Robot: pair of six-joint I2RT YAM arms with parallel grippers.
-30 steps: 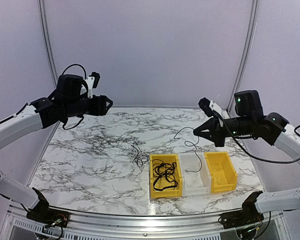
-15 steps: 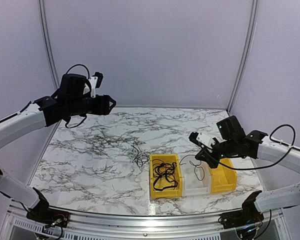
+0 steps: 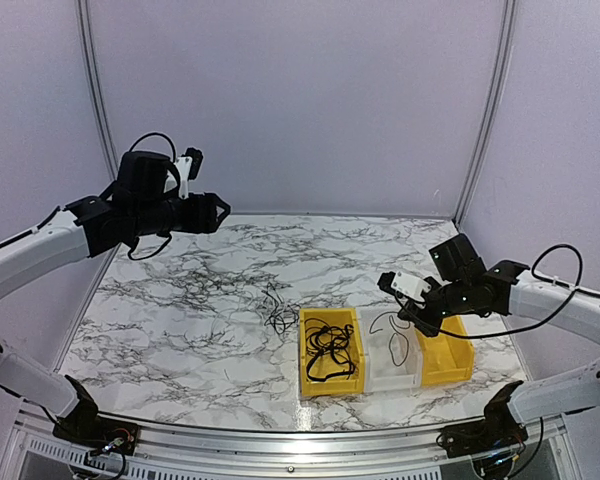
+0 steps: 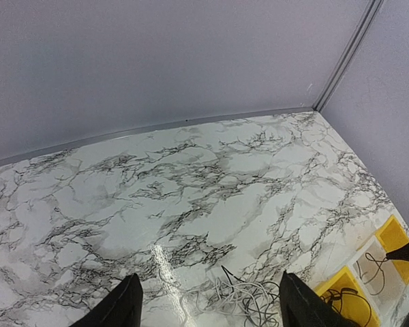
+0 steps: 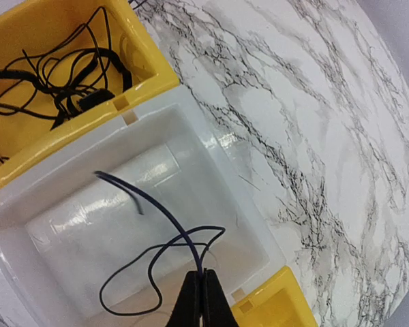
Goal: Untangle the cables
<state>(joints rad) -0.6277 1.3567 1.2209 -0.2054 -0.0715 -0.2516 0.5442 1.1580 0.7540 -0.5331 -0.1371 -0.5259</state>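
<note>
**Cable untangle – one strand pinched over the middle bin**

Quick look at where things sit. The right gripper (image 5: pixel 203 276) is clamped tight on a thin dark cable (image 5: pixel 165 212). You can see the two fingers pressed together with the cord coming out between the tips. It hangs low over the white translucent plastic bin (image 3: pixel 392 382), and the cable loops down from the pinch into that bin, with one free end curling up toward the bin's far side.

Just left of that bin, touching it, is a yellow plastic bin (image 3: pixel 330 390) with a messy bundle of black cables (image 3: pixel 328 345) piled inside. On the other side of the white one sits a second yellow plastic bin (image 3: pixel 445 355) – the three are lined up side by side near the front of the grey-veined marble-pattern table (image 3: pixel 180 300).

The rest of the mess, a loose tangle of thin white and black cords (image 3: pixel 277 315), lies on the bare marble just beside the far left corner of the first yellow bin.

The left gripper (image 3: pixel 220 210) is way up high over the back left of the table, well apart from everything. Its fingers are spread wide with nothing between them, and its wrist camera looks down at the tangle from a distance.
</note>
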